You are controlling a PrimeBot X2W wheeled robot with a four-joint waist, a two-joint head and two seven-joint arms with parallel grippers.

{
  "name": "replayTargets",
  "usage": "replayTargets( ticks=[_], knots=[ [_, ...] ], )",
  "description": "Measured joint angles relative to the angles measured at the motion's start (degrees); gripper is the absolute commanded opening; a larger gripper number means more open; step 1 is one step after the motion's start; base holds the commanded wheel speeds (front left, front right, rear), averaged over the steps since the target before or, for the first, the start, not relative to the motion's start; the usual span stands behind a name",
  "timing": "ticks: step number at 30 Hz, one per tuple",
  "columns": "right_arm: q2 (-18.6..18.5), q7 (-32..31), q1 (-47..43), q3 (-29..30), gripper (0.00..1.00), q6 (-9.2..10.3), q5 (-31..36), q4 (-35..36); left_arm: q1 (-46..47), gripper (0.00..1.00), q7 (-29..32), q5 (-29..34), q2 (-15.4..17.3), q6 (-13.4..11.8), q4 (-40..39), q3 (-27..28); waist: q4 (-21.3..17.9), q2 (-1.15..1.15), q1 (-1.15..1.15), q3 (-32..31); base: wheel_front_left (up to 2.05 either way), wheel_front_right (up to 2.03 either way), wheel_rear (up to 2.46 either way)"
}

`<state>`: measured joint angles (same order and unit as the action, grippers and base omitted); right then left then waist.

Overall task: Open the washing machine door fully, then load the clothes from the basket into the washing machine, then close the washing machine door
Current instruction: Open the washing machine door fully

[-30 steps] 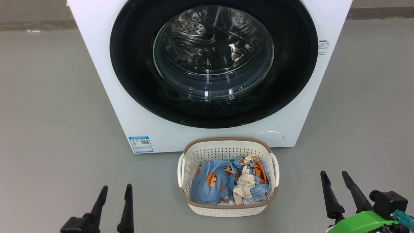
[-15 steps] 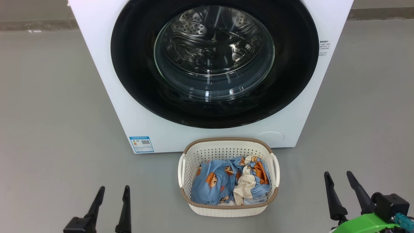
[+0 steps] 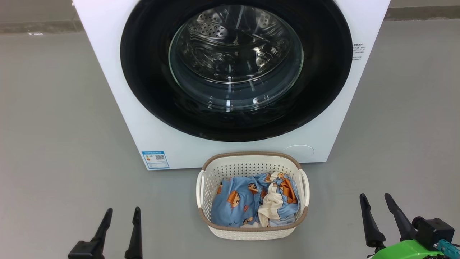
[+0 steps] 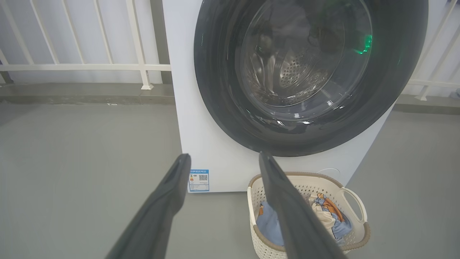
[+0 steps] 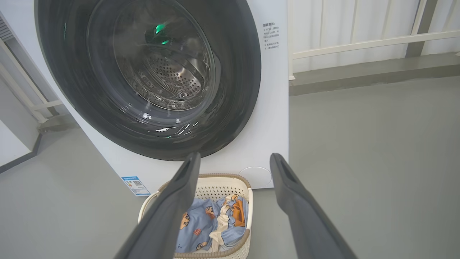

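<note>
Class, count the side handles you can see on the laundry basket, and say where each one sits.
2. One handle is on the basket's left side, the other handle on its right side. None appears hidden.

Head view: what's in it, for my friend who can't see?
A white washer with its round black door slightly ajar stands behind a basket of blue clothes. The left tool and right tool, both open, sit at the bottom corners.

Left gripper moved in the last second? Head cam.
Yes, slightly. Measured against the basket, which barely shifts in the head view, the left gripper has drifted left and down the picture, away from the basket, jaws open.
</note>
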<state>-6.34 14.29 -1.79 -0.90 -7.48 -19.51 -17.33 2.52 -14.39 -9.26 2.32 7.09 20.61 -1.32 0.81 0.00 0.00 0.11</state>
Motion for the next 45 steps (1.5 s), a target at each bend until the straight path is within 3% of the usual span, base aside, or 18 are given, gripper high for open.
replayTargets(
  ticks=[28,33,45],
  knots=[
    [0.5,0.0,0.2,0.6,1.00,0.00,0.0,0.4,2.6,1.00,0.0,0.9,-0.1,-0.2,0.2,1.0,-1.5,0.00,0.00,2.6,1.06,1.06,-2.11],
    [0.5,0.0,0.2,0.8,1.00,0.00,0.0,0.4,2.6,1.00,0.0,-1.2,-0.1,-0.2,-0.2,1.0,-1.4,0.00,0.01,2.6,1.19,0.89,-2.08],
    [0.5,0.0,0.2,0.8,1.00,0.00,-0.1,0.5,2.6,1.00,0.0,-2.0,-0.2,-0.1,-0.2,-0.3,-1.0,0.00,0.00,2.3,0.38,0.38,-0.75]
  ],
)
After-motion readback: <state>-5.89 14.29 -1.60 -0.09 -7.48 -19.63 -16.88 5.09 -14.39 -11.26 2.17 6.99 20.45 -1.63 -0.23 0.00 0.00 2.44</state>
